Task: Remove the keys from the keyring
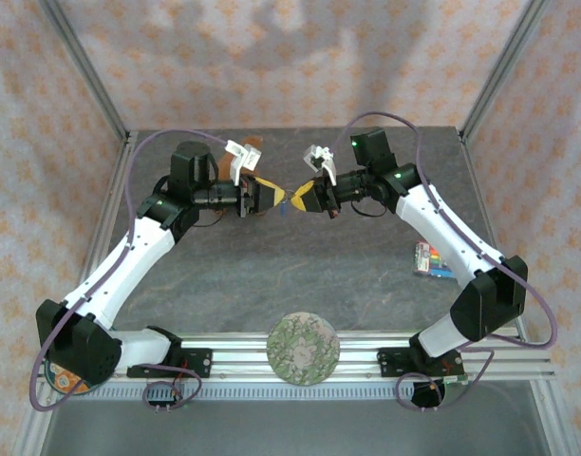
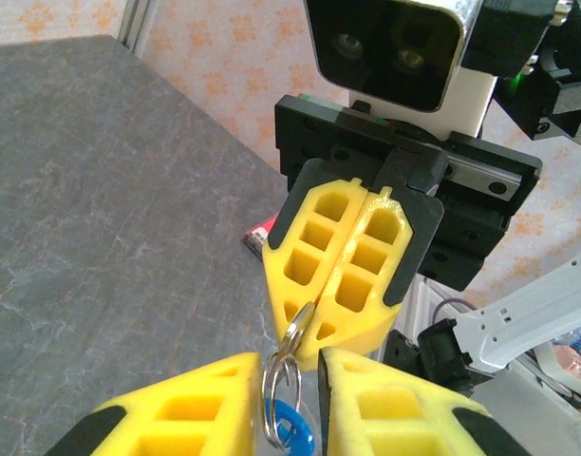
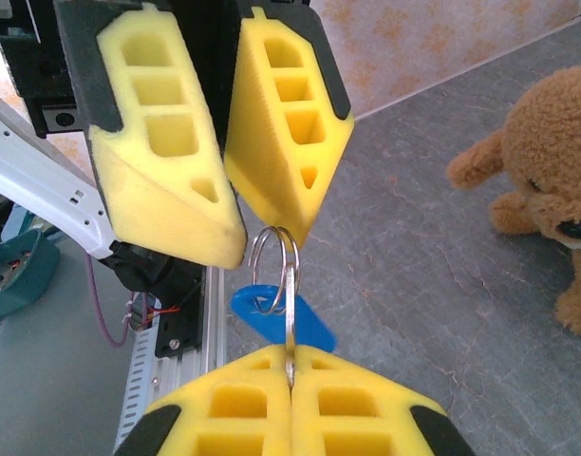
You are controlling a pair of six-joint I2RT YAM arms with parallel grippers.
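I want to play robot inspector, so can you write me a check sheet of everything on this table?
Surface: grey table, no spills seen.
Job's things: keyring held above the table between both grippers; blue key hanging on it.
Clutter: teddy bear at the back; multicoloured packet on the right; patterned disc on the near rail.
Grippers: right gripper shut on the keyring; left gripper has its fingers apart around it, grip unclear.
Cables: purple cable loops beside each arm.
Surroundings: floral curtain walls, metal frame.
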